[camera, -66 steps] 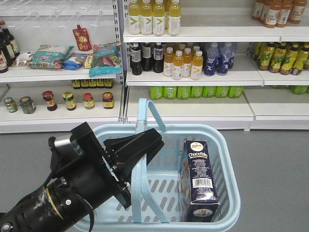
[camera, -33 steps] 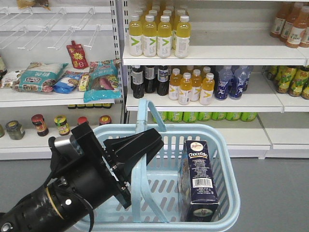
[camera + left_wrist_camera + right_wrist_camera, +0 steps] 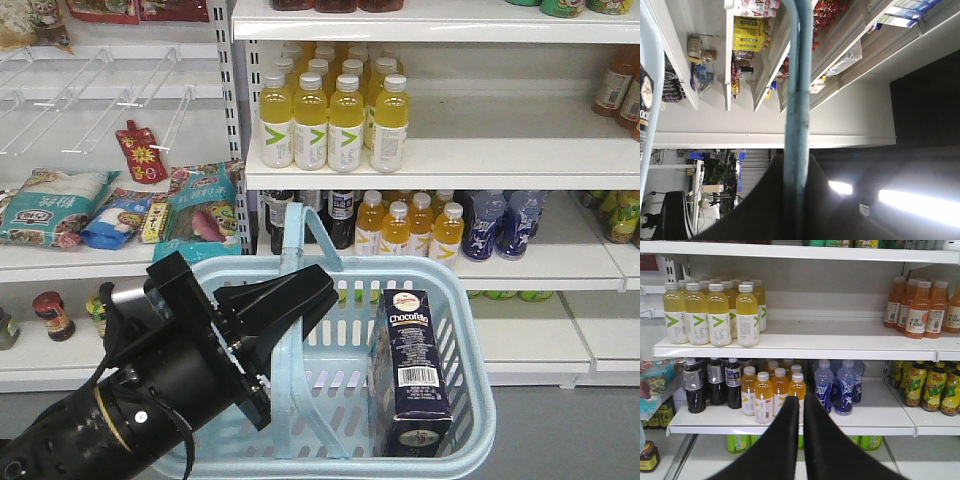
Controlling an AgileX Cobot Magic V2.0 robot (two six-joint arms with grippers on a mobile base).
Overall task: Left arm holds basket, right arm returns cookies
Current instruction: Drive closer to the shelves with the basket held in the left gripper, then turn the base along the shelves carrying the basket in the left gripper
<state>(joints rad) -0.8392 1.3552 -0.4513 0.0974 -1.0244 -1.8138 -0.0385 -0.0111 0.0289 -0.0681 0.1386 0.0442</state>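
**Operator:** Since the earlier frame the shelves (image 3: 500,150) had slid down the front view, and the yellow bottles (image 3: 330,120) ended just above the basket. Basket and load kept their place in frame, so I judged that the rig had moved, not the load.

**Inspector:** Front view, findings?

**Operator:** The left gripper (image 3: 312,290) was clamped on the hoop handle (image 3: 298,235) of the basket (image 3: 478,400). The cookies (image 3: 412,370) stood upright inside, against the right wall. The right arm did not show there.

**Inspector:** Left wrist?

**Operator:** The handle bar ran straight between the dark jaws and was seated deep. I saw no slack.

**Inspector:** Right wrist?

**Operator:** The right gripper (image 3: 801,407) faced the drink shelves. Its fingers were all but together, with only a thin slit between them, and held nothing.

**Inspector:** Recommendation?

**Operator:** In my judgement the carton was still in the basket. I would have kept the basket level and spread the right fingers before descending. I would then have come down to the right of the hoop and pinched the carton's broad faces near the top, since a tall box may tip.
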